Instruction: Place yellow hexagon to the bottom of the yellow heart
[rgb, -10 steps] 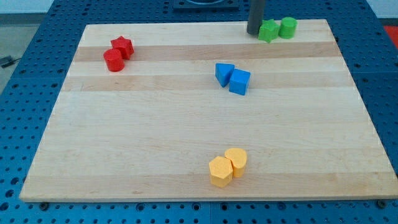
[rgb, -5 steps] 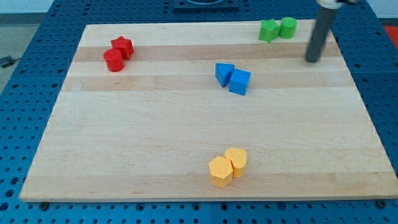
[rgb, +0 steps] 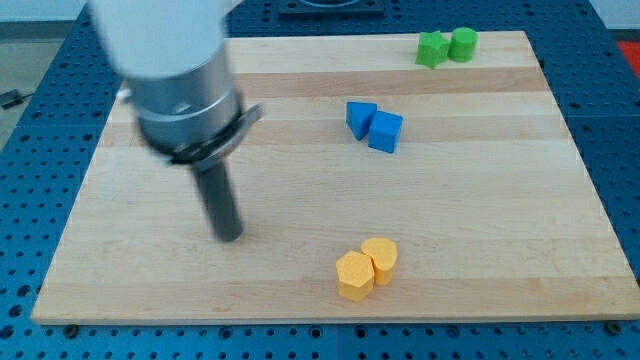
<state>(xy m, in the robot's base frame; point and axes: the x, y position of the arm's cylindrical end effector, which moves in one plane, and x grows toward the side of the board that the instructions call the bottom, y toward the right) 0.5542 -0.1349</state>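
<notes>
The yellow hexagon (rgb: 354, 276) sits near the board's bottom edge, touching the yellow heart (rgb: 380, 258), which lies just up and to its right. My tip (rgb: 229, 236) is sweeping over the board well to the left of both yellow blocks, apart from them. The arm's large white body fills the view's upper left.
Two blue blocks (rgb: 374, 124) sit touching above the centre. A green star-like block (rgb: 432, 49) and a green cylinder (rgb: 463, 43) stand at the top right. The red blocks seen before are hidden behind the arm. The wooden board (rgb: 480, 220) lies on a blue perforated table.
My tip has swept from the top right of the board down to the lower left centre. The arm now covers the red blocks. No block has moved.
</notes>
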